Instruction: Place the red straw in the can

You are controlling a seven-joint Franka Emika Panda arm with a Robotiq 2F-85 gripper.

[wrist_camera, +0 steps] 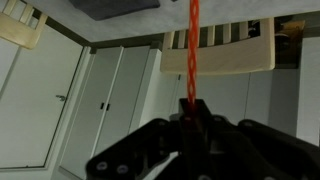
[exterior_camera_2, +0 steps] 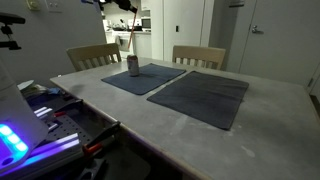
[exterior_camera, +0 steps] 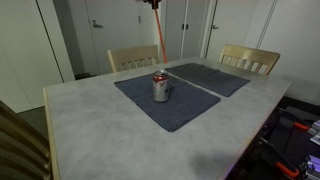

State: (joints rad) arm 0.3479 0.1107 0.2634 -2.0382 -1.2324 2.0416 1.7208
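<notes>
One step is in hand: the carry and line-up above the can (exterior_camera: 160, 87); the straw (exterior_camera: 157, 28) is up in the air, held at its upper end by the gripper (wrist_camera: 188, 125), whose fingers are pressed onto the straw, pinching it between them in the wrist view, where the red line (wrist_camera: 192, 50) runs straight out from the dark fingers; in an exterior view it hangs nearly upright, leaning a little, its lower tip above the can and clear of it, not yet inside. The can stands upright on a dark mat (exterior_camera: 190, 105) on the pale table (exterior_camera: 90, 130); it shows in both exterior views (exterior_camera_2: 133, 66). The next move probably calls for setting the tip right over the can's opening, then a slow, straight descent, and letting go only once the tip is inside; the opening cannot be made out here, so the aim needs care. The straw looks thin, straight and bright red, seemingly longer than the can is tall; it would likely lean on the rim once freed.
</notes>
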